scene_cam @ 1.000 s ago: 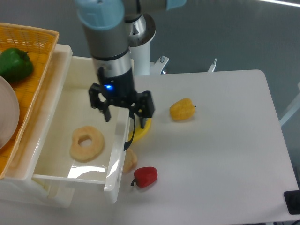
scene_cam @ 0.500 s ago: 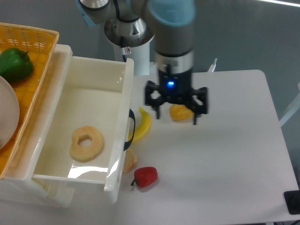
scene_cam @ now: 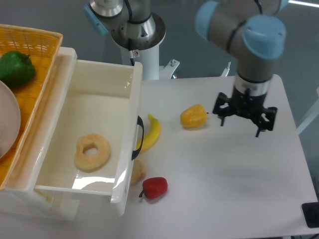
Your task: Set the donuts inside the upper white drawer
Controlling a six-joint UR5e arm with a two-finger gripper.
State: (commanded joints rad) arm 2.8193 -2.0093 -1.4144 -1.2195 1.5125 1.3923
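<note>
One pale tan donut [scene_cam: 92, 152] lies flat inside the upper white drawer [scene_cam: 127, 107], which stands pulled open at the left with its black handle [scene_cam: 139, 137] facing the table. A second donut [scene_cam: 138, 171] lies on the table against the drawer front, partly hidden by it. My gripper [scene_cam: 240, 125] hangs open and empty above the right part of the table, right of the yellow pepper [scene_cam: 194, 116] and far from both donuts.
A banana [scene_cam: 152, 132] lies by the drawer handle. A red pepper [scene_cam: 155, 187] lies near the second donut. An orange wicker basket [scene_cam: 30, 74] with a green pepper [scene_cam: 16, 68] sits left of the drawer. The robot base [scene_cam: 138, 37] stands behind.
My gripper has moved from over the drawer's right wall to the right across the table, past the yellow pepper. The donuts have not moved.
</note>
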